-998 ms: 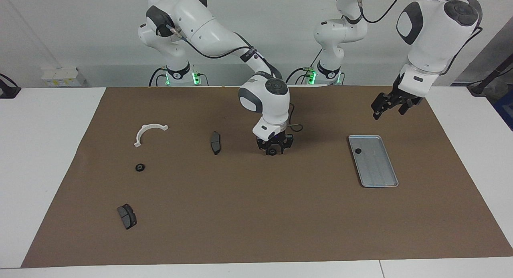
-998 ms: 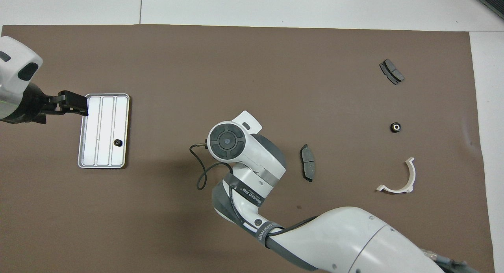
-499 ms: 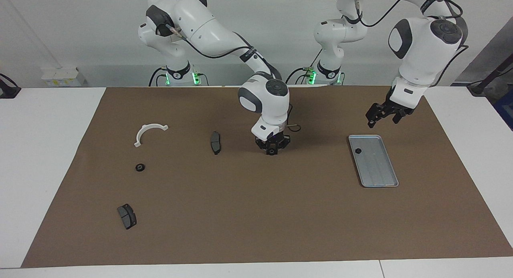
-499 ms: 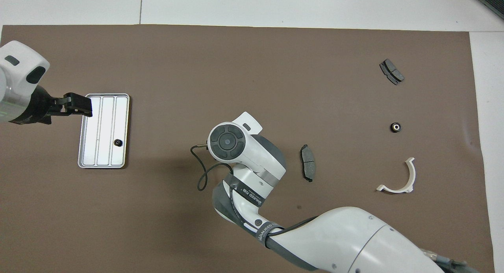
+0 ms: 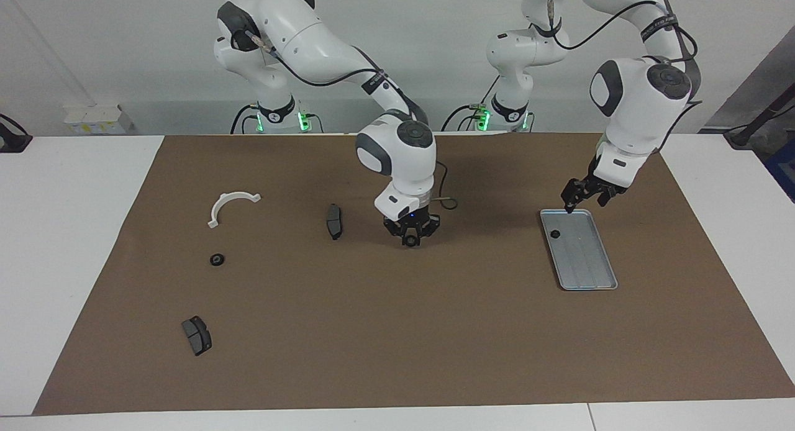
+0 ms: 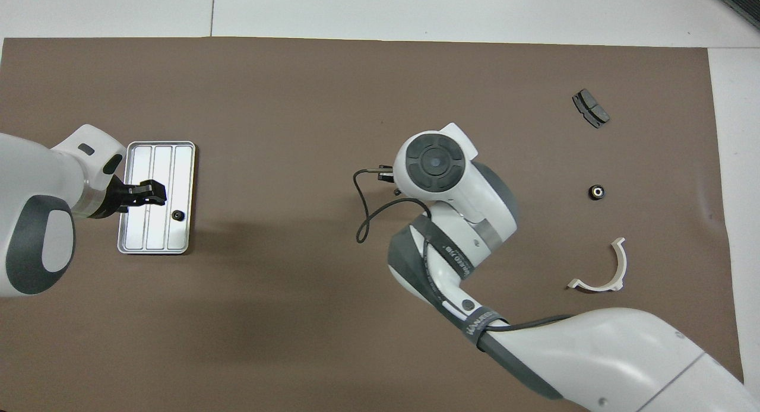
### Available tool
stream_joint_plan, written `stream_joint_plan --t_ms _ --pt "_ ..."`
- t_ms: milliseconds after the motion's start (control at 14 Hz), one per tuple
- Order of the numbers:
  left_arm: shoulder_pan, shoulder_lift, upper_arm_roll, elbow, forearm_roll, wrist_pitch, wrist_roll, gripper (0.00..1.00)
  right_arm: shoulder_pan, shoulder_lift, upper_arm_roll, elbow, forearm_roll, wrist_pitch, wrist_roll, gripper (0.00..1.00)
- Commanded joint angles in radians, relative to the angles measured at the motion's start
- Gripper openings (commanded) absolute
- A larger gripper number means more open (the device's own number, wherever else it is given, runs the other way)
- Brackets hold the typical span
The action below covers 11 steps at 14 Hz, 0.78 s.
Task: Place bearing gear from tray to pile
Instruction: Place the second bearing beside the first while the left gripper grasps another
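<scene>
Brown matte paper (image 5: 397,331) covers a white table below a pale wall. In the facing view, the right gripper (image 5: 410,240) hangs low over the middle of the paper, fingers pinched on a small black round gear (image 5: 410,241). The left gripper (image 5: 569,206) hovers over the robot-side end of the ribbed silver tray (image 5: 587,263); I cannot tell how far its fingers are apart, and nothing shows between them. Another black gear (image 5: 556,234) sits in the tray. Toward the right arm's end lie a curved white bracket (image 5: 231,205), two dark slab-like brake pads (image 5: 334,221) (image 5: 197,335) and a third gear (image 5: 217,259).

From overhead, the left gripper (image 6: 155,192) covers the tray (image 6: 155,246) beside its gear (image 6: 176,215). The right arm's rounded white wrist hides its fingers.
</scene>
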Motion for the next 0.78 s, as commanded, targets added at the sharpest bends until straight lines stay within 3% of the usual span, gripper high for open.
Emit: stream_joint_plan --t_ms 0,214,570,713 --pt "0.028 -0.024 -0.008 -0.067 -0.003 0.068 0.007 0.47 -0.105 -0.133 0.016 -0.169 -0.009 0.015 -0.101 0.00" --pt "0.029 -0.014 -0.008 -0.096 -0.005 0.111 -0.009 0.47 -0.205 -0.193 0.016 -0.267 0.028 0.018 -0.262 0.00" --pt "0.035 -0.003 -0.008 -0.114 -0.005 0.159 -0.199 0.47 -0.314 -0.210 0.016 -0.362 0.045 0.099 -0.398 0.01" --pt "0.026 0.034 -0.008 -0.120 -0.005 0.185 -0.294 0.47 -0.340 -0.204 0.016 -0.405 0.045 0.165 -0.442 0.10"
